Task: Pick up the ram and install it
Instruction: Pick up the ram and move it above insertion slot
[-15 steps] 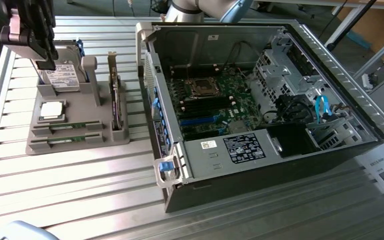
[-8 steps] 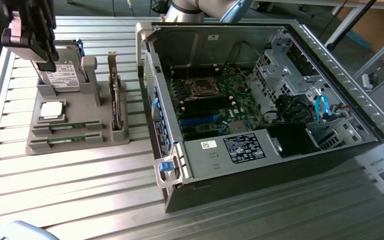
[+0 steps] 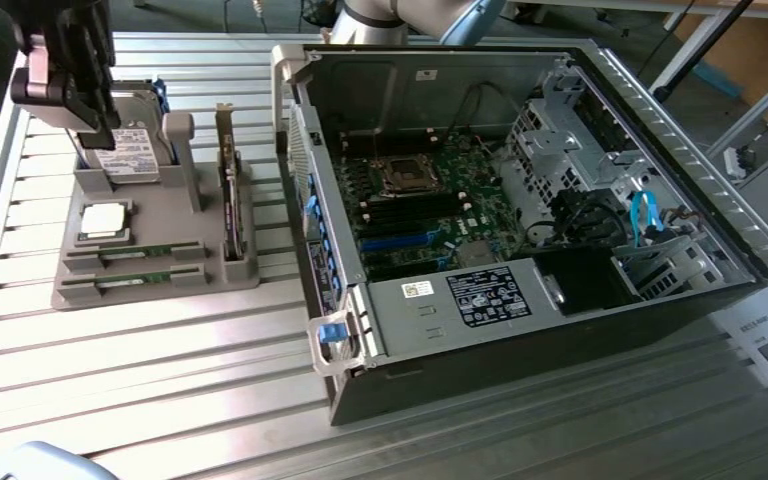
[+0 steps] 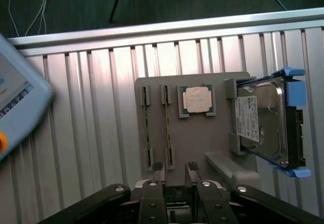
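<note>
Two green ram sticks stand on edge in slots of a grey holder (image 4: 202,143), one (image 4: 147,127) beside the other (image 4: 167,125). In the exterior view they lie at the holder's near end (image 3: 137,254) (image 3: 137,279). My gripper (image 4: 175,171) hangs above the holder, open, with nothing between its fingers. One stick's end only looks close to a fingertip (image 4: 159,169) in the wrist view. The exterior view shows the gripper (image 3: 91,128) high over the holder's far end, by the hard drive (image 3: 131,152).
The holder also carries a square silver processor (image 4: 197,101), a hard drive in a blue frame (image 4: 263,122) and an upright expansion card (image 3: 231,200). An open computer case (image 3: 531,330) with its motherboard (image 3: 418,200) lies at the exterior view's right. A tablet-like device (image 4: 15,102) sits beside the ribbed metal table.
</note>
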Tool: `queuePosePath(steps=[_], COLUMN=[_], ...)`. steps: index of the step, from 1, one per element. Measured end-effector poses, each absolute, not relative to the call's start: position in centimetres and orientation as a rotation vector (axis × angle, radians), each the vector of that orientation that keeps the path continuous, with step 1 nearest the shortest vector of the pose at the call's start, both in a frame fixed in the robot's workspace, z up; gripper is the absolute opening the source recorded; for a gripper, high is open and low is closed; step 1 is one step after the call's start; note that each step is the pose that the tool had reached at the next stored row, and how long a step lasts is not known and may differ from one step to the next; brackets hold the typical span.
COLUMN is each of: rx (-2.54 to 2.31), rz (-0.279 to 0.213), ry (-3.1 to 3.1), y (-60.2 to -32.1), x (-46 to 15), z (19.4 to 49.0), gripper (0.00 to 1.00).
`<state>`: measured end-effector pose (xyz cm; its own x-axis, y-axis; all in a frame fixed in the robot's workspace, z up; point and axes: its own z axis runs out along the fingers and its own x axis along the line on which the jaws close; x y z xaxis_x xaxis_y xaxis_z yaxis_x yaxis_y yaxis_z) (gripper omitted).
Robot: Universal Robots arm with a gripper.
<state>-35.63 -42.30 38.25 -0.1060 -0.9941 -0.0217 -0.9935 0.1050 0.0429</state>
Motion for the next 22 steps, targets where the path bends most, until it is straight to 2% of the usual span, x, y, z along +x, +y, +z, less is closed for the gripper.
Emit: queuePosePath(steps=[22], rx=[2.092], rz=[-0.072], ry=[-2.326], y=[-42.3], x=[-35.6], z=[35.6], gripper=[0.30])
